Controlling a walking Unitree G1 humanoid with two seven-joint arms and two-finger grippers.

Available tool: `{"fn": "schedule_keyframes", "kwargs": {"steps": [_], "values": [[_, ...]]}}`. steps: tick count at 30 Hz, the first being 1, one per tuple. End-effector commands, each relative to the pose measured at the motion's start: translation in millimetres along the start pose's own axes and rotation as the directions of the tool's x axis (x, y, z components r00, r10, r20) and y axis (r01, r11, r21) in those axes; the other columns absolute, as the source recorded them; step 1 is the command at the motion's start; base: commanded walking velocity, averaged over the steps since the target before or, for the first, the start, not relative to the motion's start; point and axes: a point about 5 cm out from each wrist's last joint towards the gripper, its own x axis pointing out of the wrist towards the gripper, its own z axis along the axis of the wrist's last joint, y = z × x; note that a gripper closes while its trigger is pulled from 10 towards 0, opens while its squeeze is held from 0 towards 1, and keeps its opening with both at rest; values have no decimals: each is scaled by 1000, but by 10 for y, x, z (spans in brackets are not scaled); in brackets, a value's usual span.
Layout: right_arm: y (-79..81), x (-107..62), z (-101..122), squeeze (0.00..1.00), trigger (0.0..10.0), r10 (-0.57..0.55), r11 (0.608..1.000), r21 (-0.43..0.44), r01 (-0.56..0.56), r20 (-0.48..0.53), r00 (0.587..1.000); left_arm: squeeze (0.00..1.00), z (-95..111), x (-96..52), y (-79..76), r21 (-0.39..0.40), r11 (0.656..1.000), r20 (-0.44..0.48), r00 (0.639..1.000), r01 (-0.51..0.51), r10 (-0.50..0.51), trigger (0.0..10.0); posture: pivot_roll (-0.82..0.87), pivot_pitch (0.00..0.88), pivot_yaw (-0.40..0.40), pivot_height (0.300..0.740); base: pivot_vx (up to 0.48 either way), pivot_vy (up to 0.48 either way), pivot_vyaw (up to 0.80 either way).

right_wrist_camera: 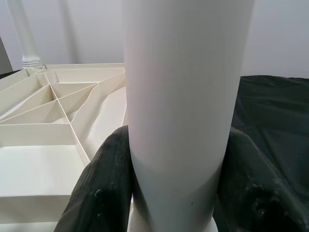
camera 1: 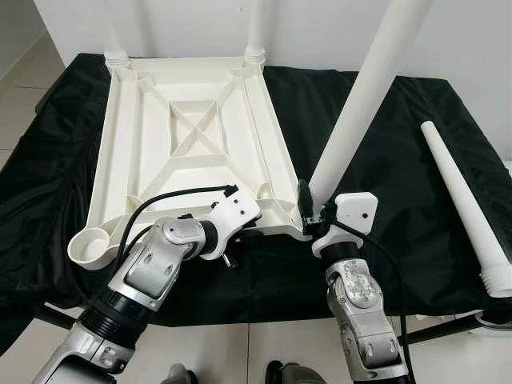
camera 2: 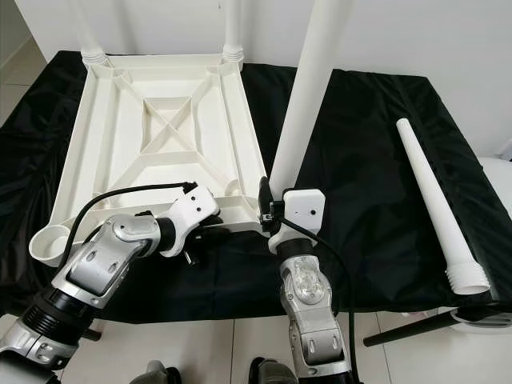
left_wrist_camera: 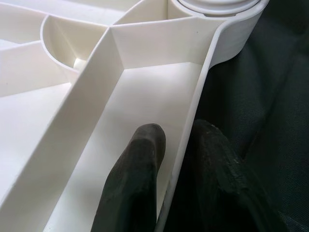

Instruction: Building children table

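Left eye view: the white tabletop [camera 1: 192,144] lies upside down on a black cloth [camera 1: 400,160], occupying the upper-left and centre of the frame, its ribbed underside facing up. Two legs stand in the far corner sockets at the top edge. A third leg [camera 1: 364,96] rises from the near right corner socket, its long axis tilting up toward the upper right of the frame. The right gripper [camera 1: 310,210] clamps this leg near its base, at centre right. A loose leg [camera 1: 464,200] lies on the cloth at the right, long axis running from upper left to lower right, threaded end nearest the camera. The left gripper [camera 1: 258,210] sits at the tabletop's near edge, lower centre. The near left socket [camera 1: 90,245] is empty.

Left wrist view: the left gripper's fingers [left_wrist_camera: 140,179] are nearly closed, pinching the thin rim wall, one inside and one outside.

Right wrist view: both fingers [right_wrist_camera: 101,183] press against opposite sides of the upright leg.
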Motion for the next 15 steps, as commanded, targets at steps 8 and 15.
{"fn": "schedule_keyframes", "kwargs": {"steps": [8, 15], "values": [[-235, -70, -69, 0, 10000, -144, 987, -72, 142, -32, 989, 0, 55, -71, 131, 20, 994, 15, 994, -109, 109, 10000, -48, 113, -26, 740, 0, 0, 0], [-226, -71, -51, 0, 10000, -138, 988, -68, 137, -18, 990, 0, 58, -64, 125, 22, 994, 15, 994, -107, 107, 10000, -48, 110, -26, 740, 0, 0, 0]]}}
